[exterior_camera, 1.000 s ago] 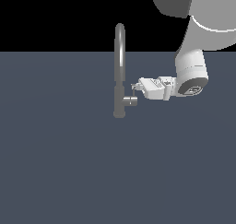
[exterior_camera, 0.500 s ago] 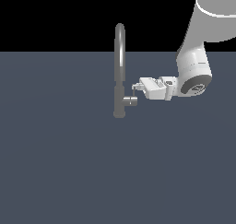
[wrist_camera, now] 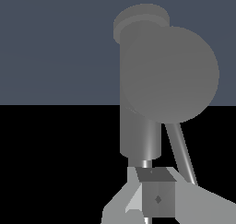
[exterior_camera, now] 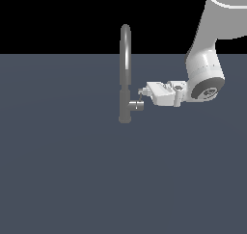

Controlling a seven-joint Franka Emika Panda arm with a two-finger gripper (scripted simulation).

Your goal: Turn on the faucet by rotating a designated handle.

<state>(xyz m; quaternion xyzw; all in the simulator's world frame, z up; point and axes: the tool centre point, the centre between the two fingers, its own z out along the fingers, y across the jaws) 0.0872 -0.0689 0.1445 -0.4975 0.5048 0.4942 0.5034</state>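
Beside the faucet (exterior_camera: 125, 74), the hand (exterior_camera: 141, 94) has crept slightly closer to the handle (exterior_camera: 136, 105); its grasp state is unclear, rotation seemingly imminent.

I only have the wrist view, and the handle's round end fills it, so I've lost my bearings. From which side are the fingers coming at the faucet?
Observer: The gripper reaches in level from the exterior view's right, toward the faucet.
Operator: How high on the column?
Observer: Low, just above the handle jutting from the thick lower column.
Operator: And the pin?
Observer: The thin pin rises from the stub to the gripper's tip. I cannot tell if they touch.
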